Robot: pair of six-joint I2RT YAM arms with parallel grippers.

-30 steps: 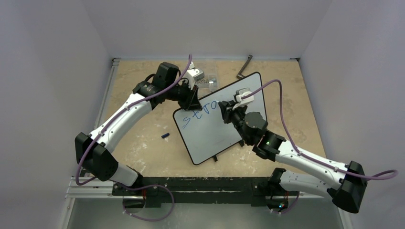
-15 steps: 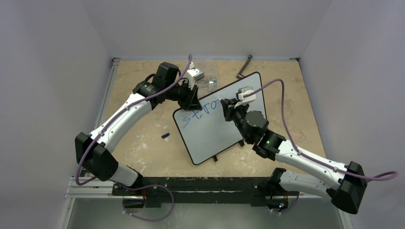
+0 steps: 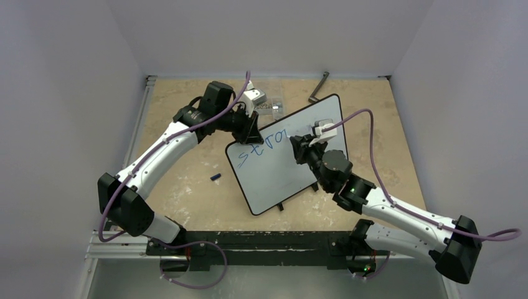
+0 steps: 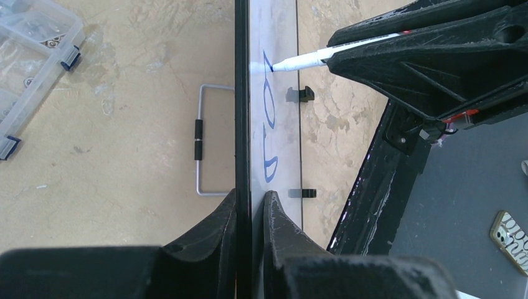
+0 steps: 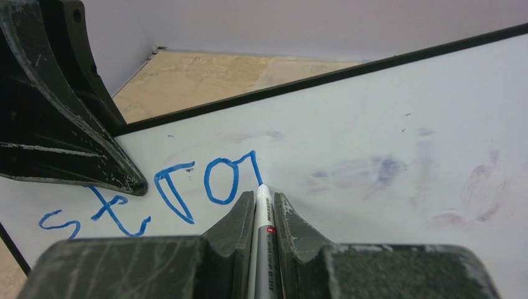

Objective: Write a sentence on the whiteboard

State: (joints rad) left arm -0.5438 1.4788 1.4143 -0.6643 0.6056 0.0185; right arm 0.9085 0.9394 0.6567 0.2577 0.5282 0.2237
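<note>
The whiteboard [image 3: 274, 171] is propped tilted at mid-table. My left gripper [image 3: 251, 132] is shut on its top edge; in the left wrist view the fingers [image 4: 219, 224] pinch the black frame [image 4: 241, 93]. My right gripper [image 3: 297, 146] is shut on a white marker [image 5: 263, 218] whose tip touches the board. The sentence [image 5: 162, 190] reads "stro" in blue with a fresh downstroke after the "o". It also shows in the top view [image 3: 261, 144] and edge-on in the left wrist view [image 4: 269, 143].
A blue marker cap [image 3: 215, 177] lies on the table left of the board. A clear parts box [image 3: 269, 106] sits behind the left gripper. A dark hex key [image 3: 319, 87] lies at the back. Faint purple smudges [image 5: 386, 171] mark the board's right part.
My right gripper has slid a little to the right and down along the board with the marker, drawing a new stroke after the "o". The left arm has not moved.
</note>
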